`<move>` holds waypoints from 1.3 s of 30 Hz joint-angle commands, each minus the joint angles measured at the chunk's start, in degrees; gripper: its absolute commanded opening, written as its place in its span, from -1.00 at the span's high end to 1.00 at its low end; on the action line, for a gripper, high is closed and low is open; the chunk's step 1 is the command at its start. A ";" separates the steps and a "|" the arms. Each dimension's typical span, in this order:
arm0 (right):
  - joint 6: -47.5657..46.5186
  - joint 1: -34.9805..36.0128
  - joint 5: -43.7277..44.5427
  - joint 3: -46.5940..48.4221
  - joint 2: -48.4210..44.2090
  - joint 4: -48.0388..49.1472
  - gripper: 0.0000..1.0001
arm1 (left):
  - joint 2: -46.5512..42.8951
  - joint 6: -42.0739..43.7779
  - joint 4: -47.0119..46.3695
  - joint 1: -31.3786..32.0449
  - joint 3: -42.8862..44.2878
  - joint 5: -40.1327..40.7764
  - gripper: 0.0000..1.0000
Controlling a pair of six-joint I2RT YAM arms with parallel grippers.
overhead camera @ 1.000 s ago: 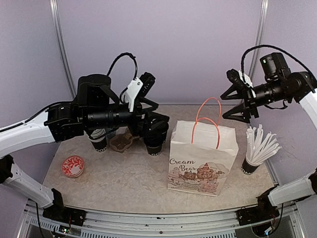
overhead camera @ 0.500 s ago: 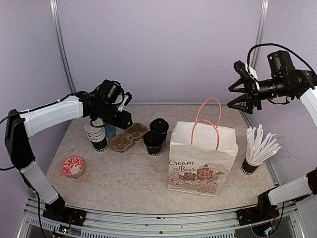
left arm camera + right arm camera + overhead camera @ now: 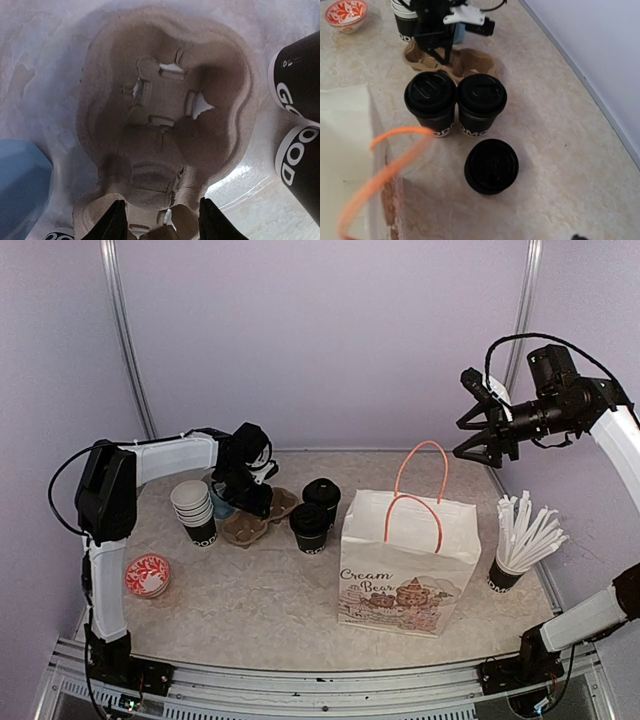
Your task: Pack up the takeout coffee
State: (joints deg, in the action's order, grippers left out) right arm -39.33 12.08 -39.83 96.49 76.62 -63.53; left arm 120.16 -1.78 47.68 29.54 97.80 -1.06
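Risk sits with the left gripper (image 3: 161,210), half-closed astride the carrier (image 3: 165,100) rim, hold unclear: a shallow pinch could tip it against the 2 cups (image 3: 322,495) just beside it, while the right gripper (image 3: 458,440) hangs wide open, empty, above the bag (image 3: 400,560).

I work in a robot test booth dressed up as a café counter. Plain lilac walls (image 3: 330,340) and bare metal poles (image 3: 125,340) box in a marble-look tabletop (image 3: 250,600) edged by an aluminium rail (image 3: 300,678). The café part is props: a paper bag (image 3: 405,570) (printed "Cream Bear"), a pulp cup carrier (image 3: 165,125), lidded black cups (image 3: 310,523) and a cup of white sticks (image 3: 520,540).
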 commanded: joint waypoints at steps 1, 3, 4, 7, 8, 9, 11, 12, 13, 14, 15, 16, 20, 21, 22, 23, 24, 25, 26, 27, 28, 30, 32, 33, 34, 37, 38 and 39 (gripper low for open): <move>0.13 -0.74 -1.03 0.12 0.68 0.66 -0.55 | 1.57 1.61 1.87 -0.10 2.25 2.04 0.04; -0.01 -0.74 -1.56 -0.10 1.19 0.72 -0.55 | 2.10 1.61 1.48 -0.18 2.31 3.28 0.04; 0.03 -0.78 -1.83 -0.26 1.31 0.69 -0.54 | 2.31 1.61 1.53 -0.18 2.50 3.60 0.04; -0.03 -0.76 -2.29 -1.08 1.56 1.00 -0.54 | 2.92 3.30 1.64 -0.18 3.12 3.87 0.08; -0.04 -0.80 -2.42 -1.32 1.52 1.11 -0.54 | 3.06 3.50 1.51 -0.13 3.25 3.89 0.10; -0.04 -0.75 -2.56 -1.52 1.51 1.20 -0.54 | 3.17 3.71 1.37 -0.11 3.38 3.91 0.11; -0.03 -0.78 -2.86 -1.94 1.47 1.32 -0.54 | 3.32 4.17 0.89 -0.11 3.61 3.62 0.13; 0.08 -0.77 -3.02 -2.18 1.45 1.42 -0.54 | 3.37 4.47 0.63 -0.10 3.75 3.45 0.14; 0.10 -0.79 -3.10 -2.44 1.50 1.43 -0.54 | 3.48 4.72 0.46 -0.09 3.91 3.11 0.15; 0.12 -0.79 -3.14 -2.66 1.51 1.47 -0.54 | 3.63 4.98 0.47 -0.09 4.22 2.57 0.17; 0.10 -0.74 -3.10 -2.89 1.51 1.48 -0.54 | 3.96 5.17 0.61 -0.10 4.58 2.07 0.19; 0.07 -0.82 -3.06 -3.07 1.54 1.49 -0.54 | 4.17 5.19 0.61 -0.10 4.79 1.74 0.21; -0.11 -0.79 -2.93 -3.53 1.44 1.56 -0.54 | 5.05 5.64 0.87 0.07 5.38 1.41 0.27; -0.13 -0.74 -2.89 -3.64 1.36 1.55 -0.54 | 5.08 5.72 0.85 0.14 5.38 1.41 0.28; -0.13 -0.79 -2.82 -3.81 1.34 1.60 -0.54 | 5.16 5.69 0.90 0.16 5.38 1.41 0.27; -0.09 -0.79 -2.80 -3.92 1.27 1.74 -0.54 | 5.21 5.61 0.99 0.17 5.38 1.41 0.27; -0.13 -0.79 -2.84 -4.06 1.25 1.75 -0.54 | 5.26 5.60 0.96 0.23 5.38 1.41 0.25; -0.13 -0.74 -2.86 -4.18 1.21 1.74 -0.54 | 5.22 5.63 1.06 0.25 5.30 1.55 0.22; -0.11 -0.78 -2.94 -4.32 1.25 1.74 -0.54 | 5.23 5.49 1.10 0.25 5.23 1.96 0.20; -0.13 -0.81 -3.03 -4.44 1.25 1.83 -0.53 | 5.26 5.55 1.21 0.30 5.15 2.44 0.19; -0.11 -0.75 -3.05 -4.48 1.25 1.89 -0.54 | 5.29 5.56 1.34 0.26 5.08 2.79 0.18; -0.12 -0.74 -3.06 -4.64 1.34 1.94 -0.53 | 5.25 5.72 1.25 0.26 4.80 3.15 0.17; -0.17 -0.79 -3.06 -4.67 1.46 1.83 -0.53 | 5.30 5.82 1.34 0.18 4.68 2.63 0.18; -0.21 -0.75 -3.06 -4.79 1.43 1.89 -0.53 | 5.42 5.90 1.48 0.17 4.68 2.23 0.20; -0.17 -0.74 -3.06 -4.81 1.47 1.84 -0.53 | 5.64 5.98 1.45 0.17 4.64 1.72 0.23; -0.22 -0.74 -3.14 -4.92 1.43 1.80 -0.53 | 5.81 6.13 1.68 0.17 4.59 1.41 0.29; -0.20 -0.77 -3.14 -4.94 1.35 1.81 -0.53 | 5.86 6.17 1.85 0.17 4.57 1.41 0.31; -0.15 -0.76 -3.14 -4.99 1.34 1.71 -0.53 | 5.84 6.18 1.91 0.17 4.55 1.41 0.32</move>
State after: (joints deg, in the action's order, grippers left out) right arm -39.40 11.90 -41.85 91.96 78.02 -62.24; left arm 124.68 3.49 48.77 29.65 101.73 1.28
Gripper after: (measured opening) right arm 0.767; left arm 0.351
